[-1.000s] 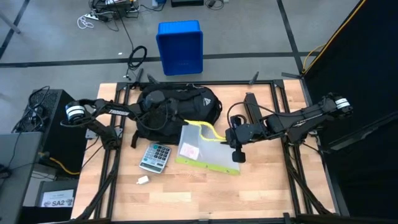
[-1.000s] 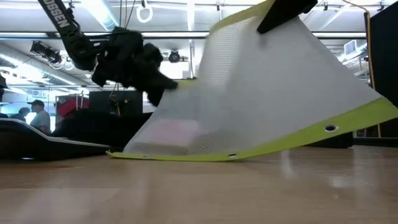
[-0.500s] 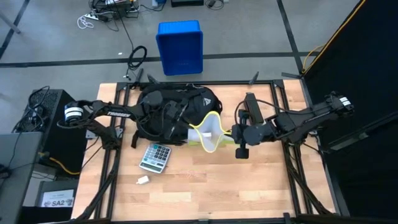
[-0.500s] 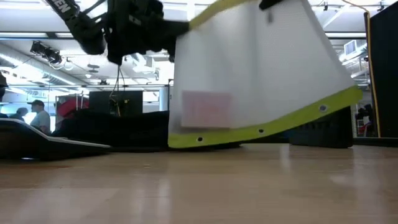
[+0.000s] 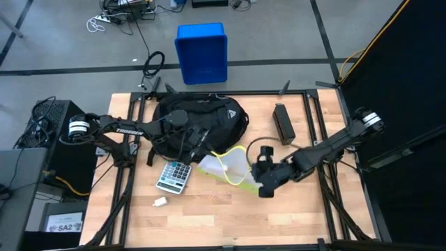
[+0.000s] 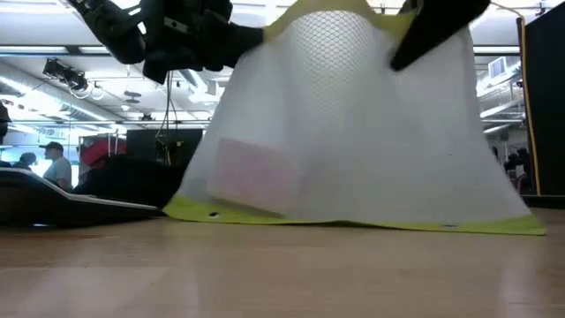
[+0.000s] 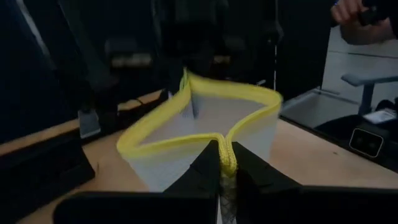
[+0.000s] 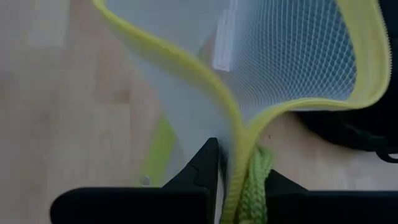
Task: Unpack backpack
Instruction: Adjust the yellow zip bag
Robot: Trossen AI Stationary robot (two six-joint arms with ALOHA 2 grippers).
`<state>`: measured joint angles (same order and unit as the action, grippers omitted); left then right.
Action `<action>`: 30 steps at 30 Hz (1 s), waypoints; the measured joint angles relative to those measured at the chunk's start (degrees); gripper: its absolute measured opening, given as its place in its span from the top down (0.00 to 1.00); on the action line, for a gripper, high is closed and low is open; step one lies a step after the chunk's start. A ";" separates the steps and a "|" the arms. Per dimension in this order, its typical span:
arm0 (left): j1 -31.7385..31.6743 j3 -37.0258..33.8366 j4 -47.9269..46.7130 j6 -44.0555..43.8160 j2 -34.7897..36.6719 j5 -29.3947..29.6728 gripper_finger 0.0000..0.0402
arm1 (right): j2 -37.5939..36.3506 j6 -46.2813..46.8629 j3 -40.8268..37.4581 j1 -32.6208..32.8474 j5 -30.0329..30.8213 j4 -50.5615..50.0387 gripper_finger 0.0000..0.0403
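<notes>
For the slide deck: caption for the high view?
Both grippers, left and right, pinch the yellow-edged mesh pouch beside the black backpack, calculator on the table.

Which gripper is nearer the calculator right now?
Left. The left gripper sits just beside the calculator, next to the backpack, clamped on the mesh pouch. The right gripper holds the pouch's far edge.

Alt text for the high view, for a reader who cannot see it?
Both grippers, left and right, pinch the yellow-edged mesh pouch above a wooden table, beside the black backpack. A calculator lies nearby.
</notes>
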<state>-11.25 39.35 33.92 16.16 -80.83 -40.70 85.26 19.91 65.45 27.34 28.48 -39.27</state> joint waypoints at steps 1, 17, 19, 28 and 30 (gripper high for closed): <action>0.58 0.00 0.03 0.72 0.01 0.27 1.00 | 0.97 0.04 0.00 0.18 1.09 0.17 1.00; 7.75 15.69 -27.33 16.55 -0.03 14.61 1.00 | 2.49 -1.71 10.13 0.08 17.59 -13.37 1.00; 8.44 15.85 -27.31 16.53 -0.03 14.65 1.00 | 2.49 -1.66 10.25 0.11 17.78 -13.29 1.00; 8.96 15.56 -32.25 9.79 -0.16 15.85 1.00 | 4.16 5.41 10.14 0.70 8.69 -13.13 1.00; 8.96 14.15 -31.90 8.61 -0.16 15.87 1.00 | 4.64 6.63 10.08 1.05 8.14 -13.59 1.00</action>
<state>-2.28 53.51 2.01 24.77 -80.99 -24.82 89.90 26.54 75.53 28.39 36.62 -52.86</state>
